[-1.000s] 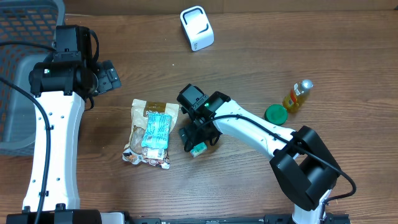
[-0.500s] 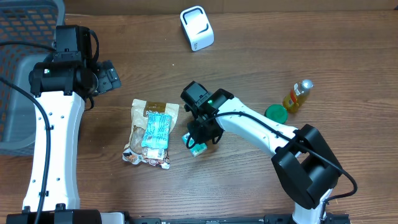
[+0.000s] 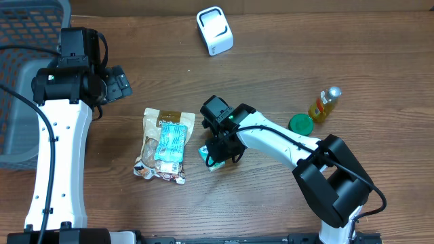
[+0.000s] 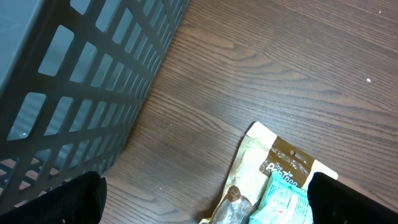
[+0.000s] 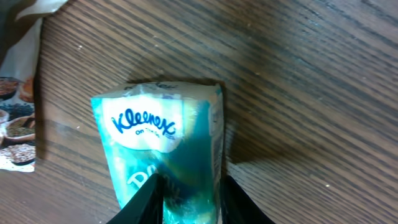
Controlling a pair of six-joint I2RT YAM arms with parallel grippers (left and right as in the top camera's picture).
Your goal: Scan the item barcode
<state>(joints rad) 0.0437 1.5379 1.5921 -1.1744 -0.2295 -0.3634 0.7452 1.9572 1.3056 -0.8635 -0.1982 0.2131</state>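
Wood tabletop (image 3: 285, 61), overhead view. Tissue pack (image 3: 208, 156) near centre, flat on wood, logo end pointing to 11 o'clock. Right gripper (image 3: 220, 150) clamped on tissue pack, one finger over its top, the other by its right edge. Snack bag (image 3: 163, 144) at 9 o'clock of pack, near, edges apart. Scanner (image 3: 215, 30) at 12 o'clock by far edge, bare wood between. Bottle (image 3: 324, 104) and green lid (image 3: 300, 123) at 3 o'clock, close together. Basket (image 3: 20, 41) at 10 o'clock corner. Left gripper (image 3: 121, 85) beside basket, jaws wide, holding nothing.
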